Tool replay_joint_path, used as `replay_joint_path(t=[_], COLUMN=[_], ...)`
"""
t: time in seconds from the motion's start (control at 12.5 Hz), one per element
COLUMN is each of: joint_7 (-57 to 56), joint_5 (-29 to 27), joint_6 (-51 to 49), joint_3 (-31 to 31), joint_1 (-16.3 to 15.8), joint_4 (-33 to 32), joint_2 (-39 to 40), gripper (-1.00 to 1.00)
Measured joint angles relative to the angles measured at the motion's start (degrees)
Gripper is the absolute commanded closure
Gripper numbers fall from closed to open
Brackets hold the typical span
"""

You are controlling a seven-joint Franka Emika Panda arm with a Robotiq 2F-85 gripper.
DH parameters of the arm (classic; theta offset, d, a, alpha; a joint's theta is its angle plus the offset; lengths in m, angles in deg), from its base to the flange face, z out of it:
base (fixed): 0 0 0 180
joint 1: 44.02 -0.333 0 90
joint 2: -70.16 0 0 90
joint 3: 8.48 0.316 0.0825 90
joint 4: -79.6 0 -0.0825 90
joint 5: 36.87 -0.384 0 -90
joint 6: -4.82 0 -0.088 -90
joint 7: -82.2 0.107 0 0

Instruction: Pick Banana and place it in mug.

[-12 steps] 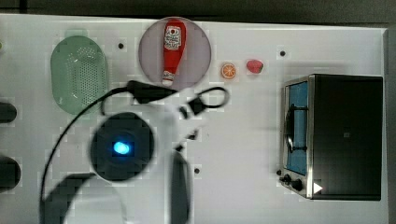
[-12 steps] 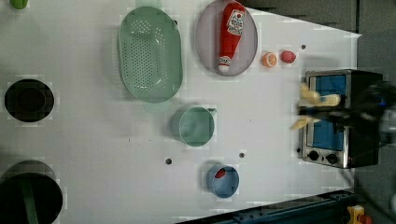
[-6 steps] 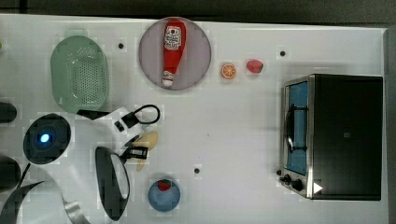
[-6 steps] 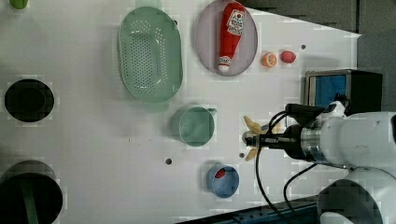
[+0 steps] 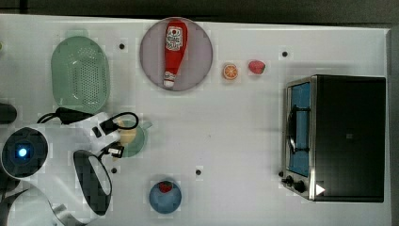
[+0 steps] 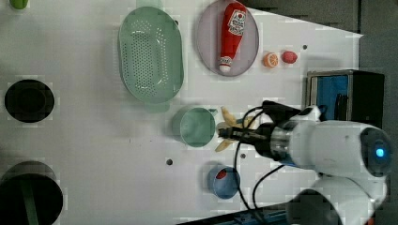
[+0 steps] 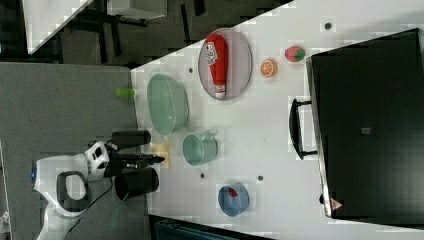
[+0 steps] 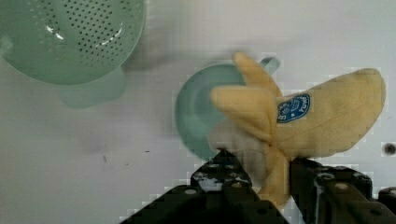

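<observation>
Pincer: the gripper [image 8: 264,184] has its black fingers [image 8: 224,179] pinched on the banana, one each side of its narrow end; it also shows in the left view [image 6: 228,133].
Banana: the banana [image 8: 299,116], pale yellow cloth with a blue round label, is held up off the table [image 5: 235,127] in the pincer. In the wrist view it hangs in front of the mug's far rim and partly over its mouth; in the left view [image 6: 228,127] it lies just at the mug's right edge.
Mug: the mug [image 6: 197,127], pale teal; what shows of its inside looks bare. In the top view [image 5: 136,139] the arm [image 5: 61,155] covers part of it.
Basket: the green perforated basket [image 6: 150,54], nothing seen in it, stands near the mug, toward the left view's top left.
Plate: the grey plate [image 5: 200,52] carries a red ketchup bottle [image 5: 173,49] lying flat.
Bowl: the blue bowl [image 5: 164,197] holds a small red piece [image 5: 164,187].
Loose on table: an orange slice [image 5: 230,71] and a red strawberry [image 5: 256,67], side by side, beside the plate.
Oven: the toaster oven [image 5: 339,136], at the top view's right, door closed.
</observation>
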Motion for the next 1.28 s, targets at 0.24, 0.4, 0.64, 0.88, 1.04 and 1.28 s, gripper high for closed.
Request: replay_joint_path(t=[0.24, 0.4, 0.64, 0.88, 1.04, 1.28], joint_7=[4.05, 6.13, 10.51, 11.3, 11.75, 11.85], joint_5=[1.34, 1.21, 1.61, 2.67, 2.67, 2.81], joint_6=[5.9, 6.99, 8.45, 10.77, 10.85, 2.77], joint_3=[0.73, -0.25, -2.1, -4.11, -4.22, -5.82], joint_1=[-1.11, -1.43, -1.16, -0.07, 0.72, 0.57], joint_4=[-1.34, -3.02, -3.36, -3.8, -4.14, -0.9], joint_2=[7.07, 9.17, 11.08, 11.62, 11.17, 8.47], gripper=[0.42, 0.17, -0.5, -1.0, -1.0, -1.0])
